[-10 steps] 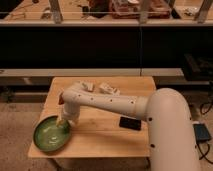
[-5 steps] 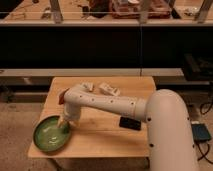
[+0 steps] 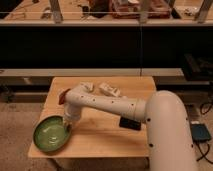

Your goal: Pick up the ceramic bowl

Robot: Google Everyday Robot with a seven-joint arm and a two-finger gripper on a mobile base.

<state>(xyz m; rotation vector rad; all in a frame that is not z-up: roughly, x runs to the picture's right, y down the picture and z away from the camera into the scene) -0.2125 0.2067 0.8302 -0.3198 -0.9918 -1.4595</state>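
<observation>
Dark shelving and a glass-fronted counter line the back of the room, behind a small pale wooden table [image 3: 105, 131] that stands on speckled flooring. At the table's front-left corner sits the ceramic bowl [image 3: 51, 133], green and glossy with pale streaks inside, its outer edge lying close to the table's edge. A white robot arm [image 3: 112, 104] reaches across the tabletop from the right, bending down so that its gripper [image 3: 67, 125] meets the bowl's right-hand rim. Whether the jaws are apart, together or clamped on that rim cannot be told, since the wrist hides them.

Behind the arm lie two pale packets [image 3: 109, 90], a red-topped item [image 3: 63, 96] partly hidden by the elbow, and a dark flat object [image 3: 131, 123] near the table's middle.

The task looks to be at the grasp stage, with the bowl resting on the wood. The risks appear real: a glazed rim gives little friction, and a thin pinch on one side of a wide dish could let it tilt and slip once lifted. Any sideways push during closing could also nudge the bowl toward the near corner, where it has little room before the edge. A fall from there would likely break it.
</observation>
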